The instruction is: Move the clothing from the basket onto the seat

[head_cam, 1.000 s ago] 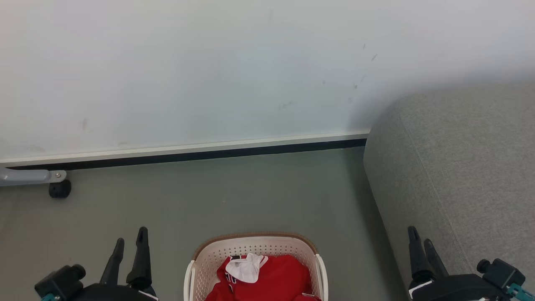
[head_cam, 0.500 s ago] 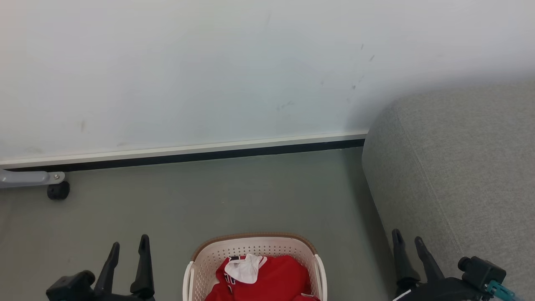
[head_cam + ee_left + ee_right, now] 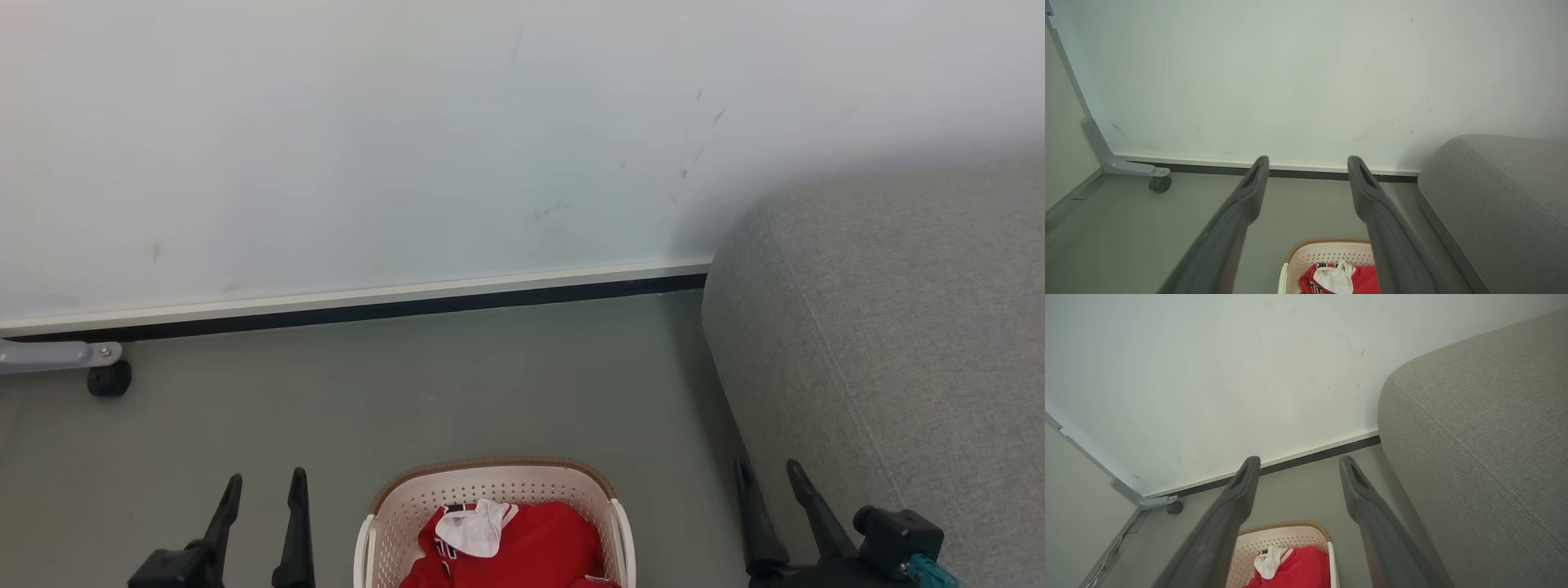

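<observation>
The cream basket with a brown rim stands on the floor at the bottom centre, and red clothing with a white sleeve lies inside it. The basket and the clothing lie low between the fingers in the left wrist view; the right wrist view has the basket and clothing likewise. The grey seat fills the right side. My left gripper is open, left of the basket. Between basket and seat, my right gripper is open. Both are empty.
A white wall panel with a dark baseboard runs behind the basket. A grey frame leg on a black caster stands at the far left. Grey floor stretches between the basket and the wall.
Both grippers sit lower in the head view. The right gripper has shifted left, toward the basket. The picture has drifted slightly left.
</observation>
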`<state>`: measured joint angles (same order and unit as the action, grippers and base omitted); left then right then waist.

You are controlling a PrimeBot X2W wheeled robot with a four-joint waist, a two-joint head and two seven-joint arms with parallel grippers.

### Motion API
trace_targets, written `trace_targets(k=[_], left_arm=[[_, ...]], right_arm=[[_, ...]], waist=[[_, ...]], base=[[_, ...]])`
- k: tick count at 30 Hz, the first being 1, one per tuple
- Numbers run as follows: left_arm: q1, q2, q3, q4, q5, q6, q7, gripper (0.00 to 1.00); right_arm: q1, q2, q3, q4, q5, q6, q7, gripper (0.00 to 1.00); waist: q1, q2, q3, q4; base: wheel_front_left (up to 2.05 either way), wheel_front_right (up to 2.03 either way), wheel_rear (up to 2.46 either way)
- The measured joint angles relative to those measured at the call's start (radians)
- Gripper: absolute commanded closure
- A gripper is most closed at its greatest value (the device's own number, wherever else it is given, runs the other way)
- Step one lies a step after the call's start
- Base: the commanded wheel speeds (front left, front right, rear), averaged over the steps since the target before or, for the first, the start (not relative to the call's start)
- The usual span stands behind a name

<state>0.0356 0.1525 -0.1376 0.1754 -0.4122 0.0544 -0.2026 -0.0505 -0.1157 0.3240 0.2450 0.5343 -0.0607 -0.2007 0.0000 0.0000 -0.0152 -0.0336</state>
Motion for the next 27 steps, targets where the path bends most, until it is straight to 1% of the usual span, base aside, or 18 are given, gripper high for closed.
trace_targets(k=[4, 6, 13, 15, 24, 25, 27], left_arm=[[0.017, 0.000, -0.002, -0.001, 0.042, 0.008, -0.013, 0.00], [0.017, 0.000, -0.003, -0.001, 0.064, 0.008, -0.020, 0.00], [0.020, 0.002, -0.008, -0.001, 0.145, 0.016, -0.048, 0.00], [0.022, 0.002, -0.008, -0.001, 0.161, 0.016, -0.050, 0.00], [0.034, 0.001, -0.004, 0.005, 0.161, 0.014, -0.050, 0.00], [0.034, 0.001, -0.004, 0.006, 0.161, 0.007, -0.050, 0.00], [0.034, 0.000, -0.003, 0.007, 0.161, 0.007, -0.050, 0.00]], right_arm=[[0.000, -0.004, 0.020, 0.000, -0.053, -0.003, -0.014, 0.00], [0.000, -0.008, 0.029, 0.000, -0.081, -0.010, -0.022, 0.00], [0.000, -0.016, 0.060, -0.006, -0.171, -0.020, -0.049, 0.00], [0.000, -0.016, 0.063, -0.007, -0.176, -0.020, -0.049, 0.00], [0.000, -0.016, 0.061, -0.006, -0.176, -0.020, -0.049, 0.00], [0.000, -0.016, 0.060, -0.006, -0.176, -0.020, -0.049, 0.00], [0.000, -0.016, 0.058, -0.006, -0.176, -0.020, -0.049, 0.00]], waist=[[0.0000, 0.0000, -0.002, -0.002], [0.0000, 0.0000, -0.002, -0.003], [0.0000, 0.0000, -0.004, -0.008], [0.0000, 0.0000, -0.004, -0.008], [0.0000, 0.0000, -0.003, -0.008], [0.0000, 0.0000, -0.002, -0.008], [0.0000, 0.0000, -0.002, -0.008]], base=[[0.00, 0.00, 0.00], [0.00, 0.00, 0.00], [0.00, 0.00, 0.00], [0.00, 0.00, 0.00], [0.00, 0.00, 0.00], [0.00, 0.00, 0.00], [0.00, 0.00, 0.00]])
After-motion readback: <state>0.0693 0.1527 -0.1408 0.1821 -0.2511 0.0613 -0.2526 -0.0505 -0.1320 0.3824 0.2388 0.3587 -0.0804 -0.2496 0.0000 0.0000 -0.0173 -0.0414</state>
